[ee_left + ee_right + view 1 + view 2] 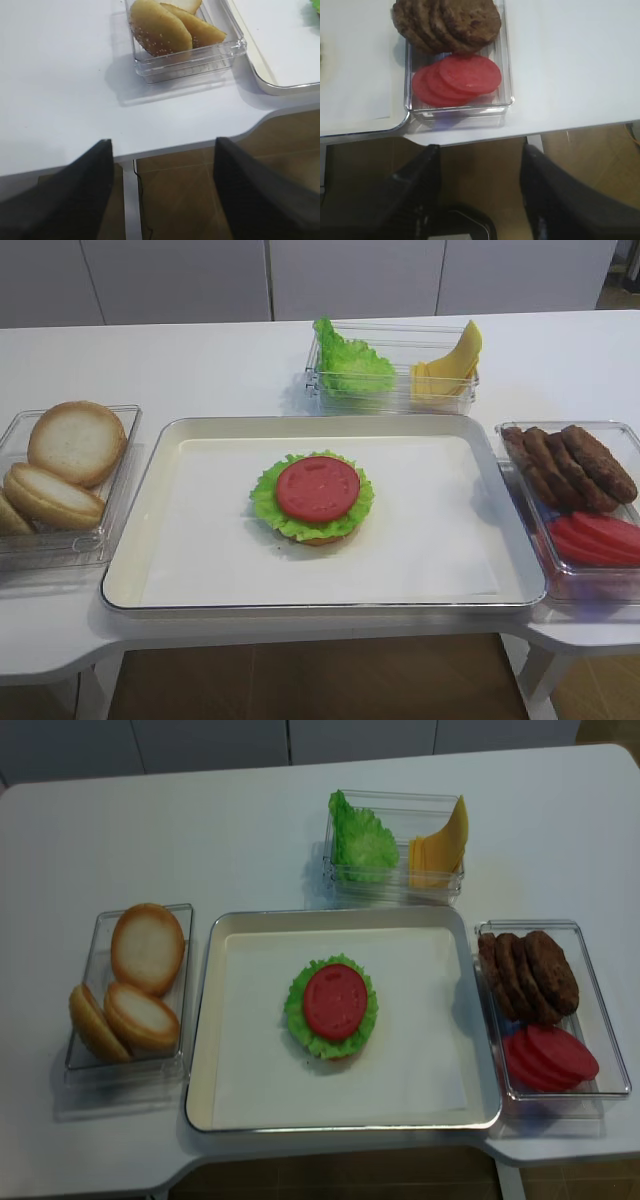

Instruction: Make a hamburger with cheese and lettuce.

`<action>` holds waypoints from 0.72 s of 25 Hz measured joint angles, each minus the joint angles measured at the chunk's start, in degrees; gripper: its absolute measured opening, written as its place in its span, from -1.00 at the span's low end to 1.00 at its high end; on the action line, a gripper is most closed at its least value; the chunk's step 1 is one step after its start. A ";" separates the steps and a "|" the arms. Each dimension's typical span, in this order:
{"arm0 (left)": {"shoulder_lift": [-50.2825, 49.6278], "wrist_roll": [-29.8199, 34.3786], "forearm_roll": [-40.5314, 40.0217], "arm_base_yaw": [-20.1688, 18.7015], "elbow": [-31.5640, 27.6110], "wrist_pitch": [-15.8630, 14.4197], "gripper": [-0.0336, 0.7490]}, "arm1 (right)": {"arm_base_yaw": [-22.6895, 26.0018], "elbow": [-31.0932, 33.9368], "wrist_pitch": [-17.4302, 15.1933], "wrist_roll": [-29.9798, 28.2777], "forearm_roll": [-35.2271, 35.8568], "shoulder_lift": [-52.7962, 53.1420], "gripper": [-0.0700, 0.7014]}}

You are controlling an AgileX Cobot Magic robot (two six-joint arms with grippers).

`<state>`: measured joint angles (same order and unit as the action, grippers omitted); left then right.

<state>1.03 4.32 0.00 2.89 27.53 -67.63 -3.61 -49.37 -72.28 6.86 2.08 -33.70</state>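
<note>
The hamburger (pixel 312 498) (pixel 333 1003) sits in the middle of the metal tray (pixel 150 530): a bun base, a ruffled green leaf, and a red round slice on top. At the back, a clear bin holds more lettuce (pixel 350 365) (pixel 362 842) on its left and pale-yellow cheese (pixel 445 368) (pixel 440 848) slices leaning on its right. Neither exterior view shows an arm. In the right wrist view my right gripper (pixel 481 150) hangs open and empty off the table's front edge, below the red slices. My left gripper (pixel 164 145) is likewise open and empty off the front edge, near the bun bin.
A clear bin of pale bun halves (pixel 70 465) (pixel 160 27) stands left of the tray. Right of the tray, another bin holds brown patties (pixel 575 465) (pixel 447 22) and red round slices (pixel 600 535) (pixel 457 80). White paper lines the tray.
</note>
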 joint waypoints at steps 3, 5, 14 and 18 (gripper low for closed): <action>0.00 0.00 0.00 0.00 0.00 0.00 0.28 | 0.00 2.35 -0.34 0.14 -0.67 6.72 0.23; 0.00 0.00 0.00 0.00 0.00 0.00 0.28 | 0.00 3.46 -0.60 0.14 -0.67 10.80 0.23; 0.00 0.00 0.00 0.00 0.00 0.00 0.28 | 0.00 8.91 -0.95 0.27 1.28 25.99 0.23; 0.00 0.00 0.00 0.00 0.00 0.00 0.28 | 0.00 13.99 -1.19 -1.17 4.87 31.76 0.23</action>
<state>1.03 4.32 0.00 2.89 27.53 -67.63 -3.61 -35.38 -73.47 5.68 6.96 -1.94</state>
